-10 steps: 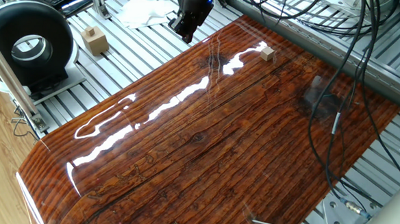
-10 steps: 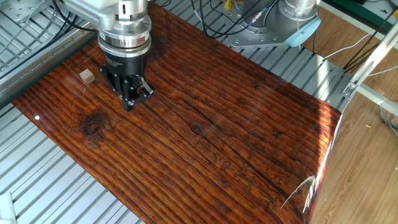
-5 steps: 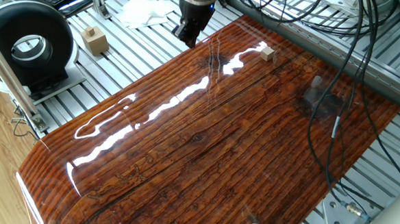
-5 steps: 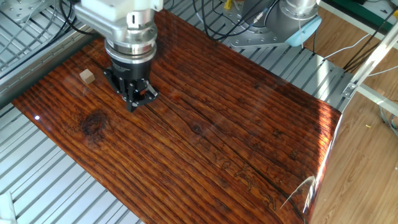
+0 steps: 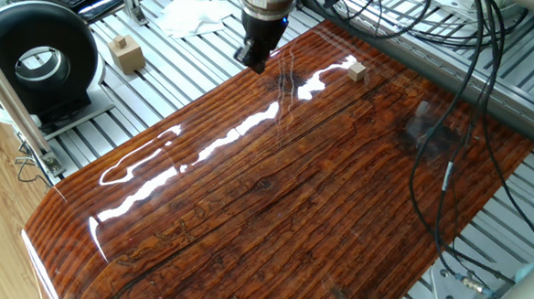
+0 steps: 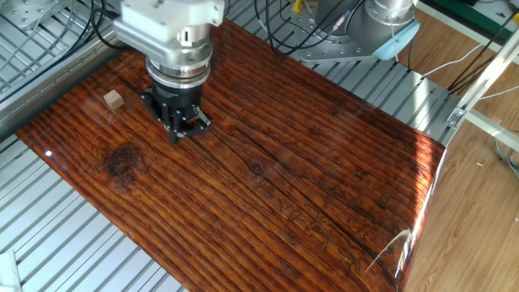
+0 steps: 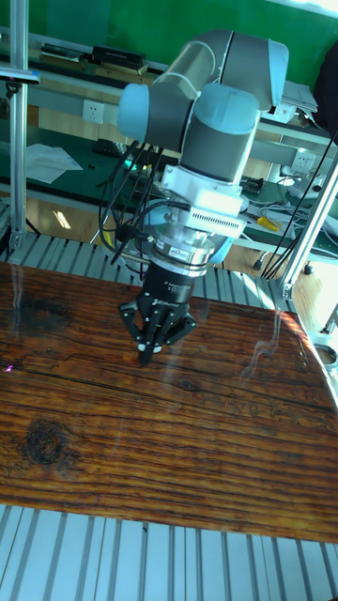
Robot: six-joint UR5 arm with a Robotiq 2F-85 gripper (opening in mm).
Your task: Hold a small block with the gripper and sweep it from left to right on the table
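Glossy reddish-brown wood grain fills the surface before me, with ribbed aluminium frame around it. Over one end hangs my gripper, fingers drawn together to a point with nothing between them, tips well above the boards. Beyond it, well apart, the small block sits alone on the surface near the edge. Farther off on the frame stands a larger tan block.
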